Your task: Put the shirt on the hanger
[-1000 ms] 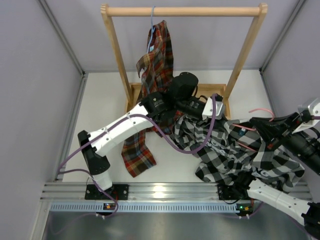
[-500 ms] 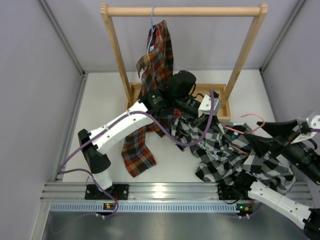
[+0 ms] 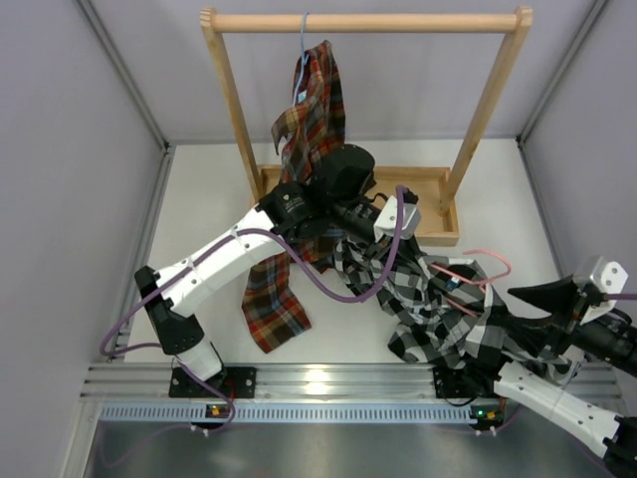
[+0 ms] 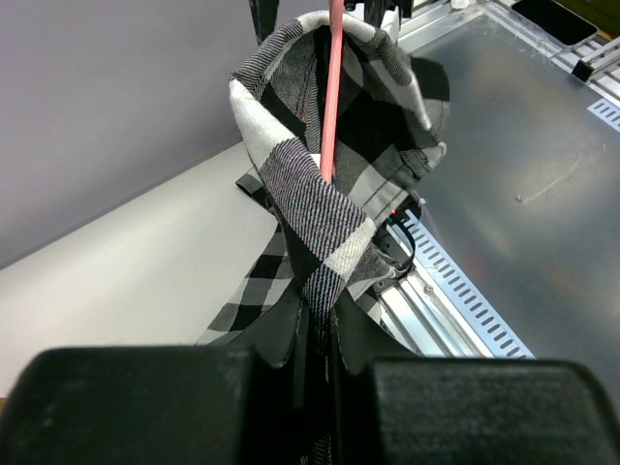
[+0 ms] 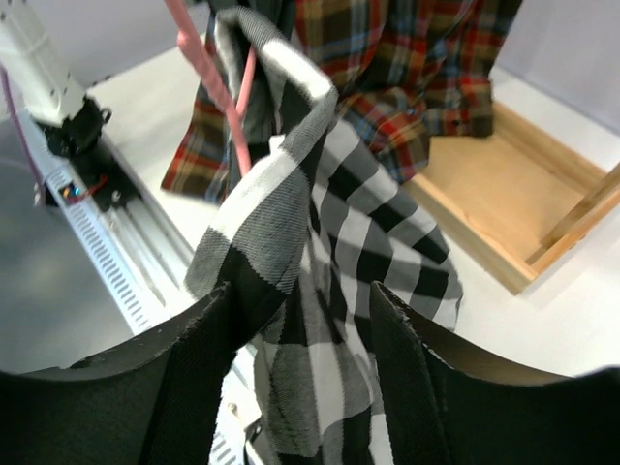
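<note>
Station inventory, as I read it from the remote feeds.

1. Left gripper (image 4: 315,334): clenched on a fold of the shirt (image 3: 448,319). In the left wrist view the cloth rises from between the pinched fingers into a raised, hood-like fold.
2. Right gripper (image 3: 523,299): at the right side of the table (image 3: 209,219), pointing toward the middle. In the right wrist view its fingers (image 5: 194,378) stand apart with checked cloth bunched between them. I cannot tell whether they bear on the cloth or on anything under it.
3. The shirt: black-and-white large check, spread in a crumpled band from the left gripper at table centre down to the right gripper, partly lifted off the surface.
4. The hanger (image 3: 478,267): pink wire, tangled in the upper folds of the shirt near the right gripper. Only loops of it show from above. One straight run crosses the raised fold in the left wrist view.
5. Wooden rack (image 3: 363,22): at the far side, with a tray base (image 3: 428,189).
6. Red tartan shirt (image 3: 314,110): hung from the rack's rail on a light blue hanger (image 3: 304,35), its tail trailing onto the table beneath the left arm.
7. Purple cable (image 3: 328,284): looped along the left arm.
</note>
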Controlling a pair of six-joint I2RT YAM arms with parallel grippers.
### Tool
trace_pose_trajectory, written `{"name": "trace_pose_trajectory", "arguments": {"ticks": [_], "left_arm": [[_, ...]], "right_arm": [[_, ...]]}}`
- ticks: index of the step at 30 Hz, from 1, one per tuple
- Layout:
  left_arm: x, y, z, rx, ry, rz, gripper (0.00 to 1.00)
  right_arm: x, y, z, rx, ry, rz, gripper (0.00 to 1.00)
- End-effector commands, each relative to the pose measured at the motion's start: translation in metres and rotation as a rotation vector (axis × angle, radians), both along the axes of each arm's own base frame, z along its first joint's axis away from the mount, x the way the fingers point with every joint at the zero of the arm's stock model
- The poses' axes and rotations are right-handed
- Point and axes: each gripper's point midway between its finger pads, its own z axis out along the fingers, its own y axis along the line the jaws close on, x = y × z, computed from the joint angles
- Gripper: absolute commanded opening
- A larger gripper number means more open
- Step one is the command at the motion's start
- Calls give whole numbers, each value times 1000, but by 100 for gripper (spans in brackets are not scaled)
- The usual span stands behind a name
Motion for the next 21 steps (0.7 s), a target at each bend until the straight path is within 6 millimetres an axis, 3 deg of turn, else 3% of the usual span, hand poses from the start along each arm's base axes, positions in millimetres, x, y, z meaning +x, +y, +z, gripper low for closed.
{"name": "trace_pose_trajectory", "arguments": {"ticks": [1, 3, 10, 14, 21], "left_arm": [[-17, 16, 32, -88, -27, -64, 0], [-16, 19, 37, -92, -22, -60, 0], [-15, 21, 47, -104, -6, -68, 0], [-16, 20, 48, -92, 28, -85, 0], [-15, 16, 49, -79, 71, -111, 0]], "right_arm": [[-11, 10, -20, -92, 37, 118, 55], [-17, 14, -20, -90, 33, 166, 54], [-7, 22, -12, -88, 4, 155, 55], [-15, 34, -6, -71, -35, 250, 51], [-1, 43, -6, -91, -56, 230, 48]]}}
